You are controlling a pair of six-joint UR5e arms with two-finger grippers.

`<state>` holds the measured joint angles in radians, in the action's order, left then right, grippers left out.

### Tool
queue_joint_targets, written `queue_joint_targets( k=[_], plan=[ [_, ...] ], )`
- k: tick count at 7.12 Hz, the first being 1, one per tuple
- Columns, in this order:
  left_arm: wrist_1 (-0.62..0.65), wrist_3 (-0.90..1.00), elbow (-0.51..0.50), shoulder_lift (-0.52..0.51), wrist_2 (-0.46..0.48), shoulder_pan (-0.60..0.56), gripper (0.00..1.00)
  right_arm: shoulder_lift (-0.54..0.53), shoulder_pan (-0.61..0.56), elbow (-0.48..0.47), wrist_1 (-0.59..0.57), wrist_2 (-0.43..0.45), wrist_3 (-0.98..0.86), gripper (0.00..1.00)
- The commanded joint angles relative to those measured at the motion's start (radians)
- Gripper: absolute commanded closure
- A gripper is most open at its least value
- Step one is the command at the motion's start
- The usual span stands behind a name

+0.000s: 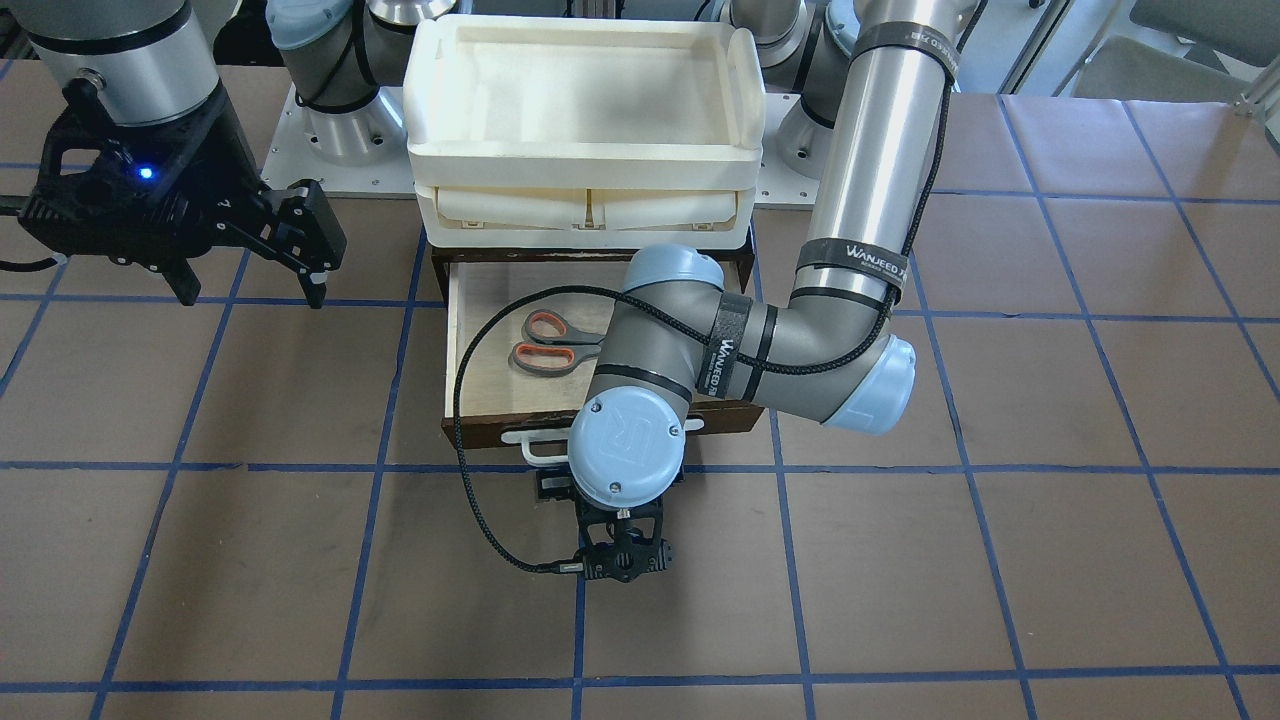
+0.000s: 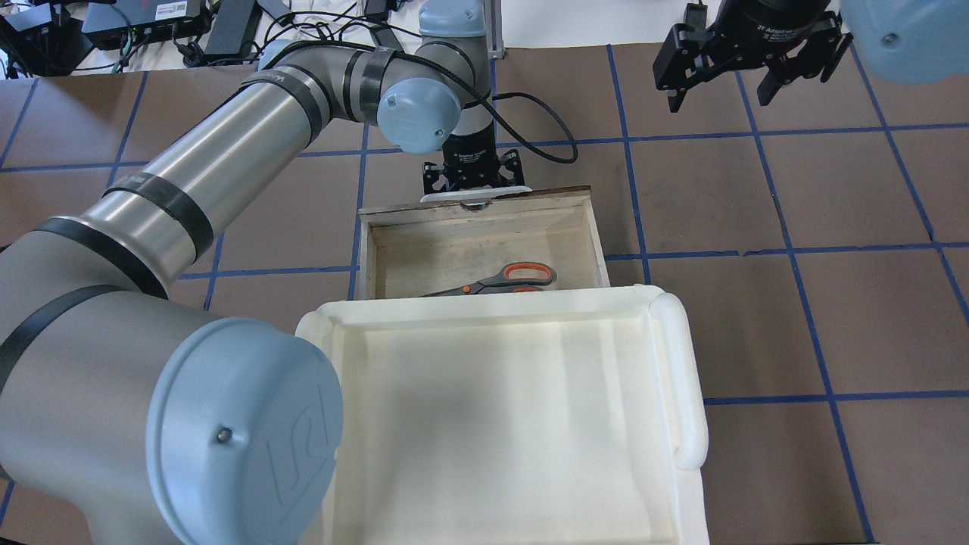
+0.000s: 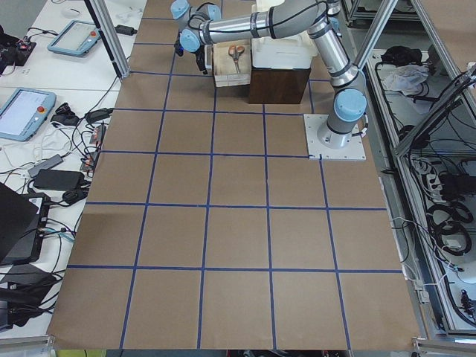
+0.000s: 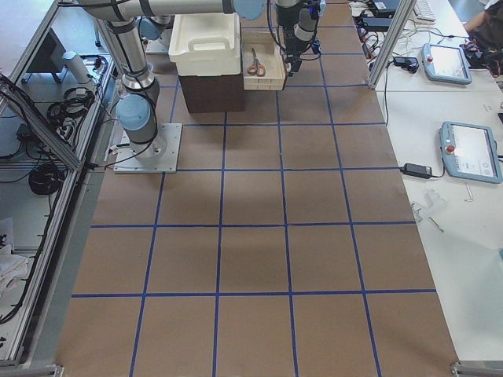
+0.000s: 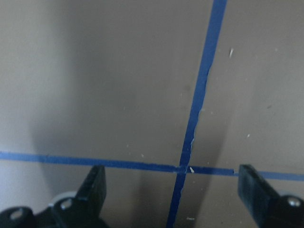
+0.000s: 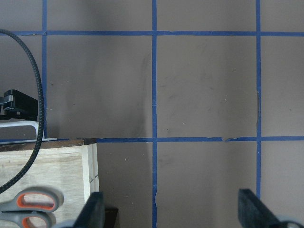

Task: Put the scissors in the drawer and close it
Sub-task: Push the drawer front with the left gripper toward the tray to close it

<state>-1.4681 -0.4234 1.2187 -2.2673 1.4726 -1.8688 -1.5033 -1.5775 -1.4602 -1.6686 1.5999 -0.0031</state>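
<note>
The scissors lie flat inside the open drawer, grey handles lined orange-red; they also show in the overhead view and the right wrist view. The drawer's pale wood wall shows from above, with its white bar handle on the front. My left gripper points down just outside the drawer front, at the handle. Its fingers stand wide apart over bare table in the left wrist view. My right gripper is open and empty, raised off to the side of the drawer.
A cream plastic tray unit sits on top of the dark cabinet, over the drawer's back. The left arm's elbow and wrist hang over the drawer's opening. A black cable loops past the drawer's front corner.
</note>
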Motion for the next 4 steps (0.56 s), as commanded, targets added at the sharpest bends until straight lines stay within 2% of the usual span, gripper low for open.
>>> queue_joint_targets(
  k=[1,4],
  plan=[
    [-0.021,-0.012,-0.002,0.032,-0.021,0.000,0.00,0.000,0.001,0.000,0.001,0.000,0.000,0.00],
    [-0.056,-0.044,-0.001,0.063,-0.051,-0.019,0.00,0.000,0.001,0.000,0.001,0.000,0.000,0.00]
  ],
)
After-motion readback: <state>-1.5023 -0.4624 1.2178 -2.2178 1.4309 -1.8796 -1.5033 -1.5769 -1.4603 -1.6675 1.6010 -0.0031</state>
